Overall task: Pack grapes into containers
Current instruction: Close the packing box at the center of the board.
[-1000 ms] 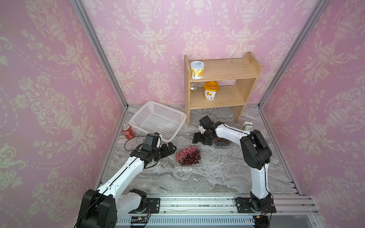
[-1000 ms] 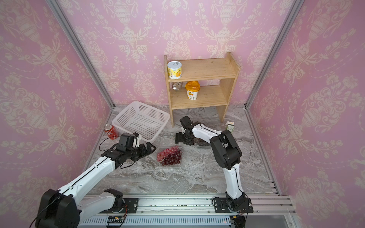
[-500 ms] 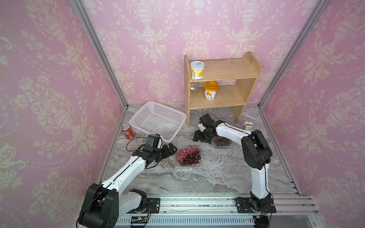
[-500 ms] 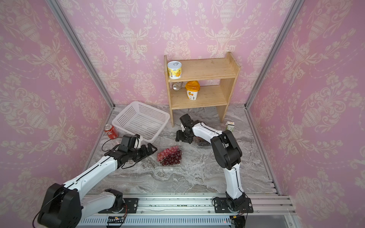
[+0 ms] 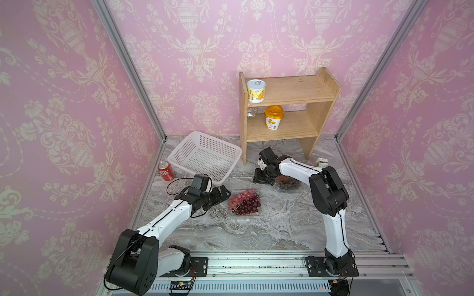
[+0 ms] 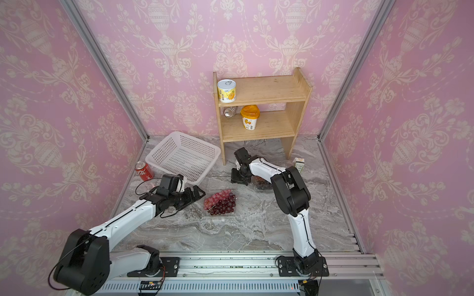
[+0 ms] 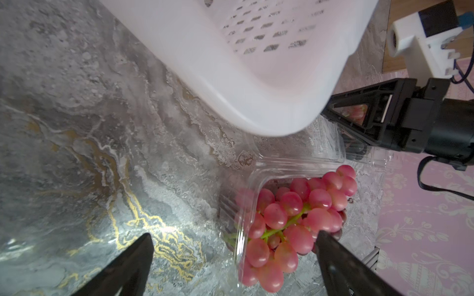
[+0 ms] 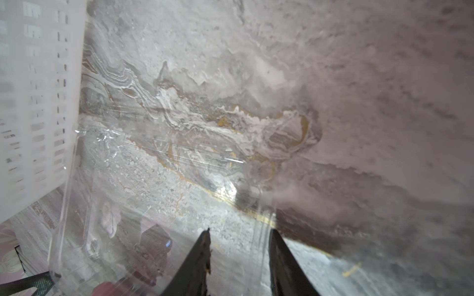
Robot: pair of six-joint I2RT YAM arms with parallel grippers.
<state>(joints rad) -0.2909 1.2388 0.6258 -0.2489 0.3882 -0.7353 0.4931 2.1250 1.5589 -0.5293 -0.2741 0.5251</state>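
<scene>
Left claw [image 5: 225, 193] released, jaws spread wide, held low just beside clear container [image 7: 282, 166] near worktop [image 5: 256, 235] middle. Pink and dark red grapes [image 5: 245, 202] heaped inside; lid [image 8: 179, 153] laid open toward white basket [image 5: 205, 159] by far left corner. Right claw [image 8: 239, 237] set at lid edge, jaws narrowly apart; grasp or not cannot be told. Second container [image 5: 291, 186], dark grapes [image 5: 284, 180] inside, lodged under right arm [image 5: 297, 166].

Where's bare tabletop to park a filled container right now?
Widest free marble: between the grape container and the front rail. Crowded: from basket past the left end effector and right end effector to the second container by the shelf.
</scene>
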